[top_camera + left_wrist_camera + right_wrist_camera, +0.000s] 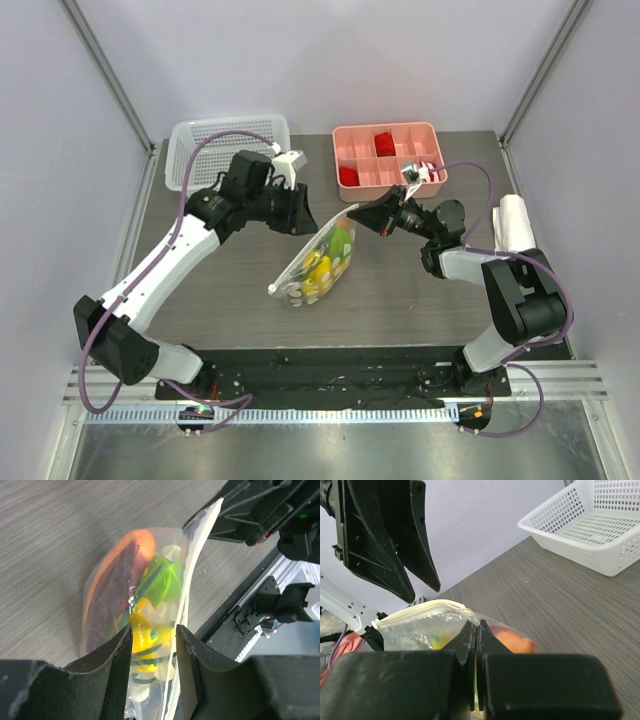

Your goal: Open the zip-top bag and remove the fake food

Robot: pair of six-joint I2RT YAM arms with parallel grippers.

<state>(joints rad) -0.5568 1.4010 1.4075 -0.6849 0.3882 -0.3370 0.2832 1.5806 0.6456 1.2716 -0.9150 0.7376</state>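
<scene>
While the right gripper (476,630) holds its fingers pressed together on the top edge of the zip-top bag (318,262), just beside the white zip strip (420,609), the bag slants down from that pinch toward the near side of the table (420,290). Whether its lower end rests on the surface, I cannot tell. The left gripper (305,222) hovers close to the bag's upper end with its fingers spread, gripping nothing. The fake food (145,640) sits inside the clear pouch: a long orange-and-maroon piece (112,590) along one side, a green piece (162,580) beside it, and yellow below.

The tabletop is a dark grey, wood-grained board, matt and flat. At its far left stands a white perforated basket (230,122); at the back, near the middle, a pink divided tray (390,127) holds red blocks (384,142). A white object (515,222) lies at the table's right edge. Plain pale walls (330,60) close in the space on three sides, with slanting metal posts (110,75) in the corners. A pale metal rail (330,410) runs along the near edge, under the arm bases.
</scene>
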